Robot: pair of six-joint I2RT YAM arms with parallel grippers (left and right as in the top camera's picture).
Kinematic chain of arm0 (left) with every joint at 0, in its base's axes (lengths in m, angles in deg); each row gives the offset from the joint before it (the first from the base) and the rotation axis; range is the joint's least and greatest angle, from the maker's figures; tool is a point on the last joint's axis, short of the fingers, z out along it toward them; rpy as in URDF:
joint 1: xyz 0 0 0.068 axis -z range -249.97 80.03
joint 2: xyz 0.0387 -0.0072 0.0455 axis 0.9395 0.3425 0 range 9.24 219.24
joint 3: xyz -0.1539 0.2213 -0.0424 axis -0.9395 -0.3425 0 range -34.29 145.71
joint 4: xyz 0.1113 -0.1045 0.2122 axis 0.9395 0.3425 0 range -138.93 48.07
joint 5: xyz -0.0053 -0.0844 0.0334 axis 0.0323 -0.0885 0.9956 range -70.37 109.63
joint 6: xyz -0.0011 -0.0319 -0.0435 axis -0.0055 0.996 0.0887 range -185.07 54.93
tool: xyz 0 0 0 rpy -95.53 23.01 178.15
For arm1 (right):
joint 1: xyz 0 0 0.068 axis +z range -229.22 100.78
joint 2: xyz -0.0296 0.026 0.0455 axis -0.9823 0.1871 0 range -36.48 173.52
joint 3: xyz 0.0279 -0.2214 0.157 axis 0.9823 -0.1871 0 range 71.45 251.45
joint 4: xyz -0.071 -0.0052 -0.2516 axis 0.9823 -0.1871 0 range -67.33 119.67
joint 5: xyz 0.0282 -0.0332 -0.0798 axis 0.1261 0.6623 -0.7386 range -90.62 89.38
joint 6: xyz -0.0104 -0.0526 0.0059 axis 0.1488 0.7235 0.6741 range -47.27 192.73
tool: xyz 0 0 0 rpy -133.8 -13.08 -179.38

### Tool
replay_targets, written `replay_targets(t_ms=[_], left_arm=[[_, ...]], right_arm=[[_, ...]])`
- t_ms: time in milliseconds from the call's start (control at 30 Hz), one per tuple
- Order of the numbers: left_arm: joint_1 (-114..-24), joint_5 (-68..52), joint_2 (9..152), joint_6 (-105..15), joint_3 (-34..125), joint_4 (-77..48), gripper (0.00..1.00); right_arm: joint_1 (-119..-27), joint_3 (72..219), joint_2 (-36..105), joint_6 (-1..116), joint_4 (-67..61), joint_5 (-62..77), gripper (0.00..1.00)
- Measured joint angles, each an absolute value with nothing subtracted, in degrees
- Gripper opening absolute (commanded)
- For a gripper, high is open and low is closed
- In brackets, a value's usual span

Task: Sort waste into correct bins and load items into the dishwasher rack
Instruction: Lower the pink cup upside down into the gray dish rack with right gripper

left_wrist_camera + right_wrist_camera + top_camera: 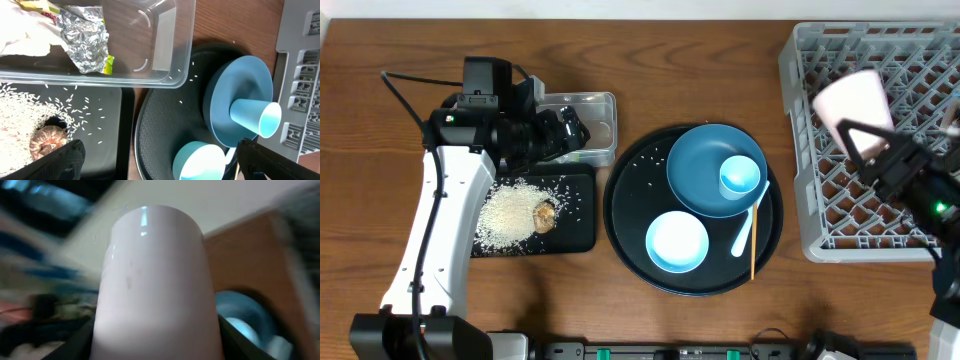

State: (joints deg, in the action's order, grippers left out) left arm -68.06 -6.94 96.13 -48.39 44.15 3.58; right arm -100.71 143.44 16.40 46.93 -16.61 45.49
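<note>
Our right claw [865, 135] grips a tilted pinkish-white cup [853, 102] directly over the grey lattice rack [825, 215]; our left claw [160, 165] gapes empty.

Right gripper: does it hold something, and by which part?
Yes. The right gripper clamps the pinkish-white cup by its side walls, one finger on each side.

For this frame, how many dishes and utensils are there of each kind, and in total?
Cups: 2, the light blue cup and the pinkish-white cup
Plates: 1, the dark blue plate
Bowls: 1, the light blue bowl
Spoons: 1, the pale blue spoon
Chopsticks: 1, the wooden chopstick
Total: 6
</note>
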Motion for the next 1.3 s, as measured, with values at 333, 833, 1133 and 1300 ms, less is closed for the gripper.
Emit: replay_targets(t_ms=[333,833,1133,1300], left_arm=[[-68.1,-6.9,96.1,-48.4,44.1,3.6,0.98],[-68.1,-6.9,96.1,-48.4,44.1,3.6,0.98],[-68.1,-6.9,96.1,-48.4,44.1,3.6,0.98],[-68.1,-6.9,96.1,-48.4,44.1,3.6,0.98]], right_arm=[[-94.6,147.8,21.8,61.6,-33.2,19.2,0.36],[-88.8,147.9,35.1,67.3,-37.1,1.8,0.38],[-84.6,147.9,35.3,67.3,-34.7,-5.0,0.38],[-84.6,148.0,35.3,67.3,-33.9,-5.1,0.39]])
